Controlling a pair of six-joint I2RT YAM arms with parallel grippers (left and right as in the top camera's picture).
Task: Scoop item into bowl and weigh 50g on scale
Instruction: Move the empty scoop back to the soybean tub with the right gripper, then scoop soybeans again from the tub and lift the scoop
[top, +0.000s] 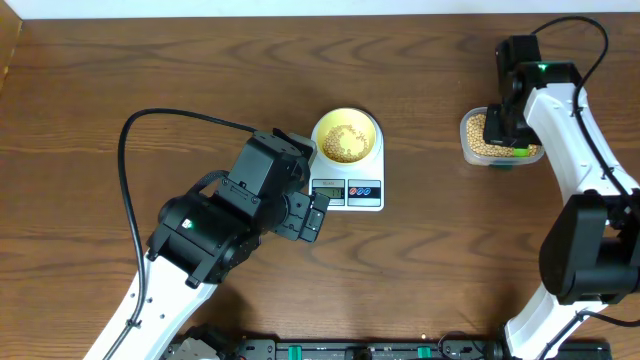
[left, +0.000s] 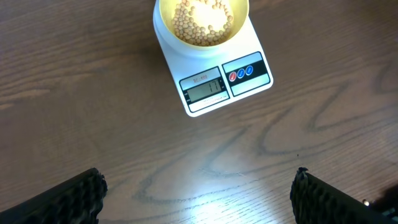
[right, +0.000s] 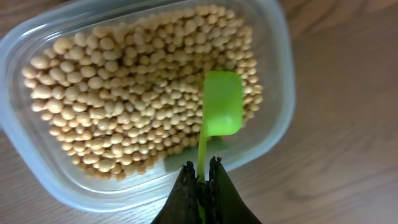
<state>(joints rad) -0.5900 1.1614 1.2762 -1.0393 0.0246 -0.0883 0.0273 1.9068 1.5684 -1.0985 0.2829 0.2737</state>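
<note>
Most of the soybeans (right: 118, 93) are lying in a loose heap in a clear plastic tub (right: 273, 130) at the right of the wooden table (top: 100, 80). A thinner layer is sitting in the pale yellow bowl (top: 372, 125), which is resting on the white scale (top: 347, 192) mid-table, well apart from the tub. A green scoop (right: 222, 102) is reaching over the heap's right part, its thin handle pinched between the closed fingers of the right gripper (right: 199, 171). From overhead, the right arm is covering part of the tub. The left gripper (left: 199, 190) is hovering near the scale's front, spread wide and holding nothing, and from overhead its black wrist is overlapping the scale's left edge.
</note>
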